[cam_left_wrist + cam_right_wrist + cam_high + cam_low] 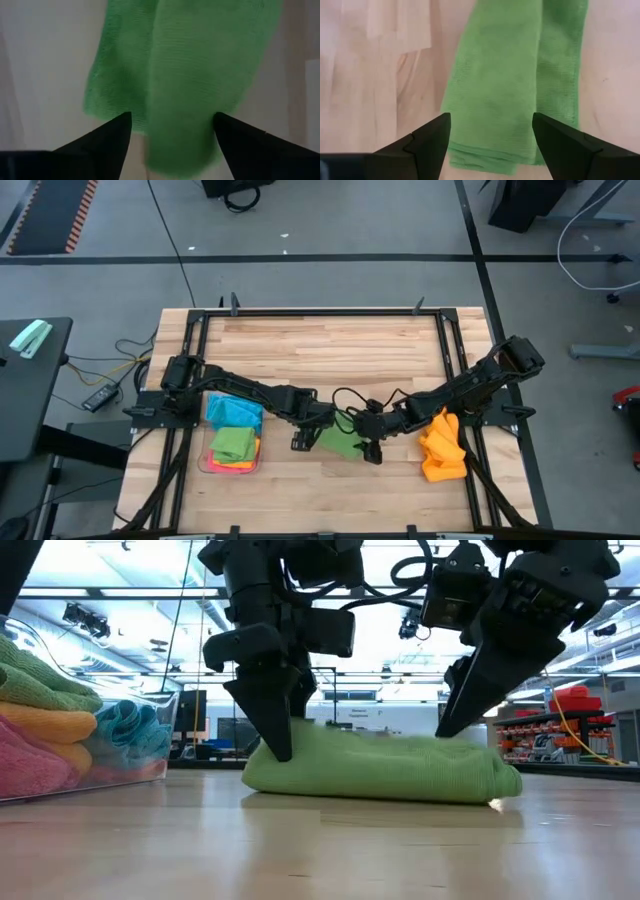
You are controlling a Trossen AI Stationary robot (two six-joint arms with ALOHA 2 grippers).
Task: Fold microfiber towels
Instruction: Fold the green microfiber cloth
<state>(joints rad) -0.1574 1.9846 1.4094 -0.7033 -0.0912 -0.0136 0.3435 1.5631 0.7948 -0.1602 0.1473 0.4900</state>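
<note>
Near the desk's [330, 345] front middle lies a folded green towel [380, 765]; the left claw [172, 132] stands released over one end, the right claw [491, 131] released over the other; more towels [233, 442] fill a clear tray [150, 762]; orange towels [442, 445] sit beside the right arm.

Surface [330, 350]: pale wood planks in a dark metal frame, as I see it from above.

Lying on it, by my count:
- folded green towel [338, 443], flat, near the front middle
- clear plastic tray [204, 463], front left, stacked with folded cloths
- orange towels [441, 446], a loose heap, front right, well apart from the tray
</note>
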